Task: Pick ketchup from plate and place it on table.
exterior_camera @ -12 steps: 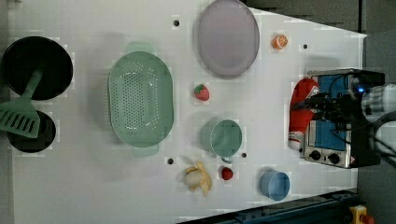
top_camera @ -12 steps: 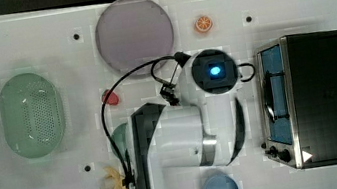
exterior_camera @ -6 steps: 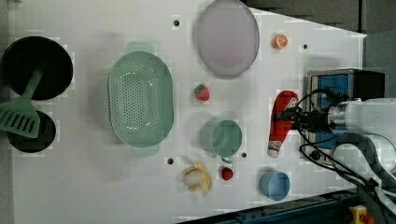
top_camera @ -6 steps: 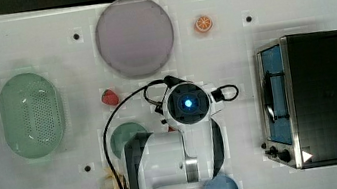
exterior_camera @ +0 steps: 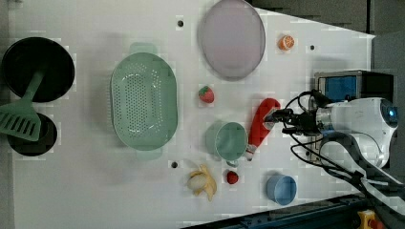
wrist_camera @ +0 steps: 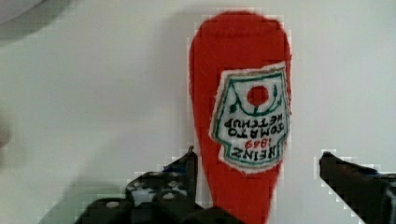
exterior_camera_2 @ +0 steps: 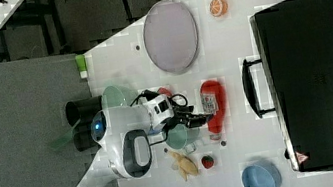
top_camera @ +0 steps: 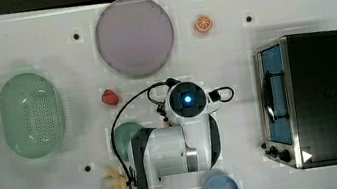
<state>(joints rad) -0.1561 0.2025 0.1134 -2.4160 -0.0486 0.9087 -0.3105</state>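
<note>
On the table: the ketchup (exterior_camera: pixel 260 124) lay flat on the white table (exterior_camera: pixel 95 191), off the plate (exterior_camera: pixel 231 38) and well apart from it.
Ketchup neighbours: in the left view it sat just beside the green cup (exterior_camera: pixel 230 140), cap end down near the cup's rim, with the strawberry (exterior_camera: pixel 206 94) up and to the left view's left.
Gripper: the gripper (wrist_camera: pixel 259 161) was spread wide, one finger on each side of the bottle. In the wrist view, one finger (wrist_camera: pixel 189 163) sat right at the bottle's edge and the other finger (wrist_camera: pixel 345 175) stood clear of it, so nothing was clamped.
Label: wrist view showed the white Heinz patch facing up at the camera.
Arm: in the top view the white arm (top_camera: pixel 179 143) covered the bottle, so you couldn't really see it from there.
Right view: the bottle (exterior_camera_2: pixel 214 103) lay between the arm's wrist and the black oven (exterior_camera_2: pixel 323 73), its handle just beside it.
Other stuff: green basket (exterior_camera: pixel 143 102), banana (exterior_camera: pixel 203 181), blue bowl (exterior_camera: pixel 281 189), orange slice (exterior_camera: pixel 285 42), all scattered around the table, none touching the bottle.
</note>
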